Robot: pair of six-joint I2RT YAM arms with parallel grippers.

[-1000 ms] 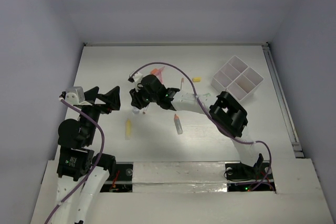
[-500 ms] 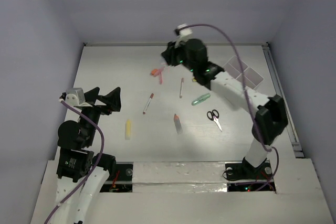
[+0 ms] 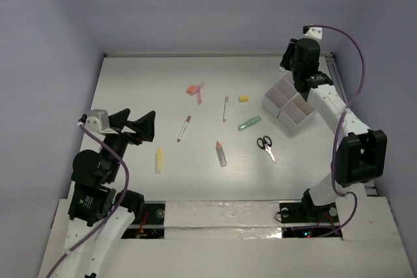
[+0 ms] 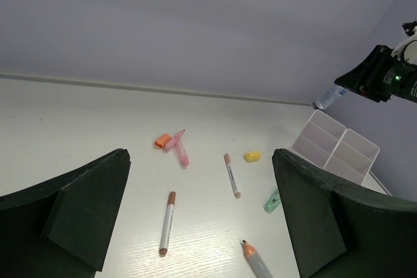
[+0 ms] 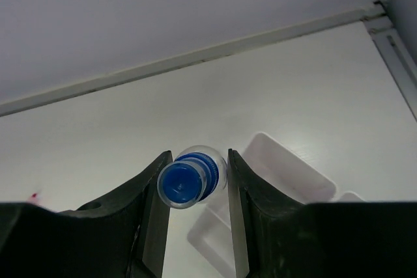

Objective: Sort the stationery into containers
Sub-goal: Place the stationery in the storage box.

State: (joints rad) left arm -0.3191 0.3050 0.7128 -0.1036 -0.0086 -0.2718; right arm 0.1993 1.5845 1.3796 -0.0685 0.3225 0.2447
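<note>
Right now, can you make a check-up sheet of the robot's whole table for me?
Surface: white table, no spills seen.
Job's things: scissors, yellow tube, orange-capped grey tube, pens, green clip, yellow bit, orange bit and pink stick lie loose; white tray at right rear.
Clutter: nothing seen.
Grippers: right claw shut on blue-capped bottle, raised by the tray; left claw open, holding nothing.
Cables: purple cables loop along both arms, touching no stationery.
Surroundings: plain walls on three sides.
</note>
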